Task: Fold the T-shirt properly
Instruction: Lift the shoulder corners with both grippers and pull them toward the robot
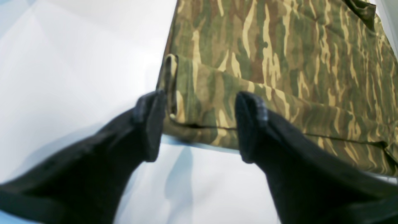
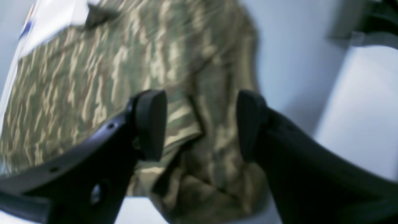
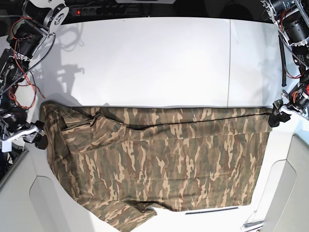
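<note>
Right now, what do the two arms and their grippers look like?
Both grippers, left and right, have curved black fingers with dark rounded pads. In the base view the arms are black and white, with exposed red and black wires.

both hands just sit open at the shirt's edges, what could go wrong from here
The T-shirt lies on the table, so it may slide once tugged. The cloth near the right hand is bunched, so a fold there could trap wrinkles. The left hand straddles a doubled hem and might pinch only one layer.
</note>
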You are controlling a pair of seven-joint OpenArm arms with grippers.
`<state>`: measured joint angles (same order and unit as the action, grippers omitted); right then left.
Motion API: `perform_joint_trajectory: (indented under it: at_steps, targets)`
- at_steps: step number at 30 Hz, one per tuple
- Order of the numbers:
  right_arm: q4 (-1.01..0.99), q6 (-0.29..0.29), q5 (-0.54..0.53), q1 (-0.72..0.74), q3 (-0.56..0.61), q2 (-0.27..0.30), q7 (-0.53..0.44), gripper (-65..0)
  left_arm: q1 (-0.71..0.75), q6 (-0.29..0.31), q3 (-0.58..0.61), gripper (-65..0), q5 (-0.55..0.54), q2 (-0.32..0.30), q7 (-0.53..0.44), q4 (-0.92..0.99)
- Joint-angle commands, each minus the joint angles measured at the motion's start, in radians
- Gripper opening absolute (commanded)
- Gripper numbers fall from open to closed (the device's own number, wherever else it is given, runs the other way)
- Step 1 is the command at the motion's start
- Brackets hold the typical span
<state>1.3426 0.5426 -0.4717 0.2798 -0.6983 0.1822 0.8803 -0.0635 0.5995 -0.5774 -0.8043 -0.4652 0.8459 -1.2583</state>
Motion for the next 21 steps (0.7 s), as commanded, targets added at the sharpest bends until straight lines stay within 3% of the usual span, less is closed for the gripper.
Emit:
perform_joint_trajectory:
  at_steps: [1,5,11,21]
  targets:
    - [0.017,0.004,-0.023,0.008,-0.023,0.017,-0.008,-30.0,-0.010,0.018,-0.006,-25.6,-0.013,-0.023,-0.019,-0.017]
    - [0.017,0.004,-0.034,-0.078,-0.066,0.026,-0.019,-30.0,0.027,0.018,-0.005,-25.6,0.002,-0.023,-0.062,-0.013]
    - [0.014,0.005,-0.044,-0.196,-0.068,0.013,-0.135,-29.8,0.036,0.019,-0.004,-25.6,0.023,-0.022,-0.117,0.024]
    - [-0.032,0.015,-0.082,-0.203,-0.056,-0.055,-0.152,-29.8,0.019,0.027,0.052,-23.0,0.027,-0.014,-0.240,0.166]
